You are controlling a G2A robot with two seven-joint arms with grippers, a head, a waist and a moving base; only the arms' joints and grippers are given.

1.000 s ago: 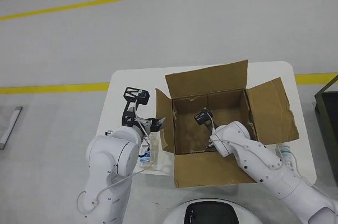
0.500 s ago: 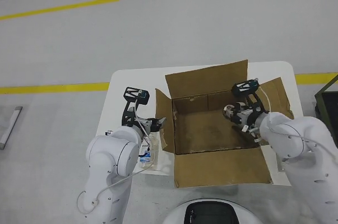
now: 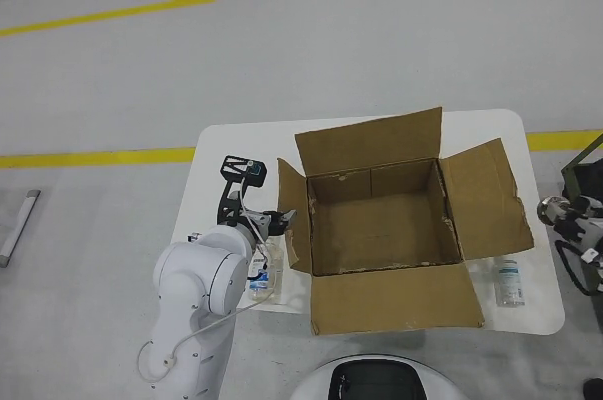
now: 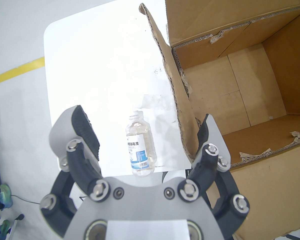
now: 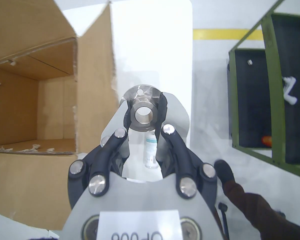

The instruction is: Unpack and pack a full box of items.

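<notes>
The open cardboard box (image 3: 381, 215) stands mid-table with its flaps spread; its floor (image 4: 252, 106) shows bare cardboard and a few paper scraps. My left gripper (image 3: 278, 220) hovers open beside the box's left flap, above a clear plastic bottle (image 4: 140, 146) that lies on the table. My right gripper (image 5: 145, 109) is shut on a metal flanged bushing (image 5: 143, 96), held past the table's right edge (image 3: 553, 210). A second clear bottle (image 3: 508, 282) lies on the table right of the box, below the right gripper (image 5: 150, 151).
A green metal frame with black panels (image 5: 265, 96) stands just right of the table. The white table (image 3: 221, 160) has bare room at its back left. Yellow floor lines (image 3: 81, 158) run behind.
My right arm has come up out of the box and swung right, beyond the table edge, carrying the metal bushing. The left arm has kept still.
</notes>
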